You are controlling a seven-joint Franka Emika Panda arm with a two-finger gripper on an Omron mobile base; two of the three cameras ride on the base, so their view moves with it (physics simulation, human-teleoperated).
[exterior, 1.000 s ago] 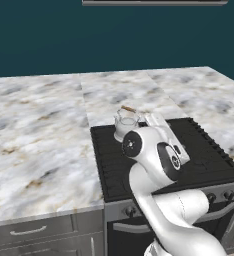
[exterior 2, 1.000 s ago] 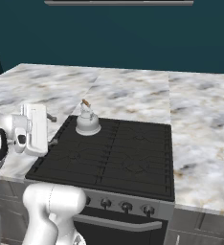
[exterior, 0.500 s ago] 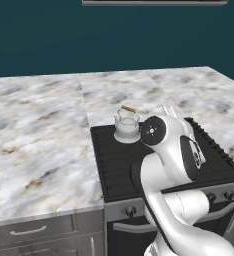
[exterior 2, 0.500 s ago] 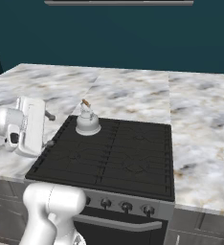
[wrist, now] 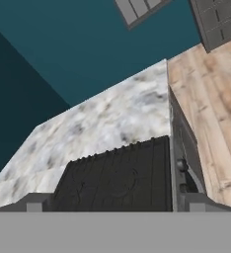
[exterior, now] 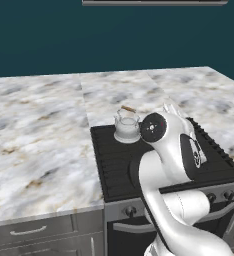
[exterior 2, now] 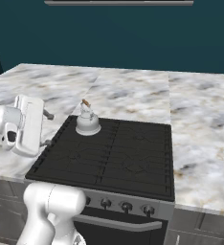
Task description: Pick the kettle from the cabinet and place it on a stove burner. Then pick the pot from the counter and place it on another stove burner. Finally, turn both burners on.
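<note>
On rear-left burner (exterior 2: 92, 136): kettle (exterior 2: 87, 123), no readable writing; fingers (exterior 2: 47, 128) spread, empty.

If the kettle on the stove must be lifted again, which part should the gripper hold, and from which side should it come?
Probably the thin arched handle over the kettle, taken from straight above. The kettle stands upright on a rear burner of the stove, and its round body looks harder for the fingers to hold than the handle. The brown piece at the handle's top seems the natural place to close on.

The kettle (exterior 2: 87, 123) stood alone at the cooktop's (exterior 2: 128, 158) ten o'clock corner, the one obstacle there. The grates toward three and six o'clock lay open, as did the marble counter (exterior 2: 200, 124) on both sides.
</note>
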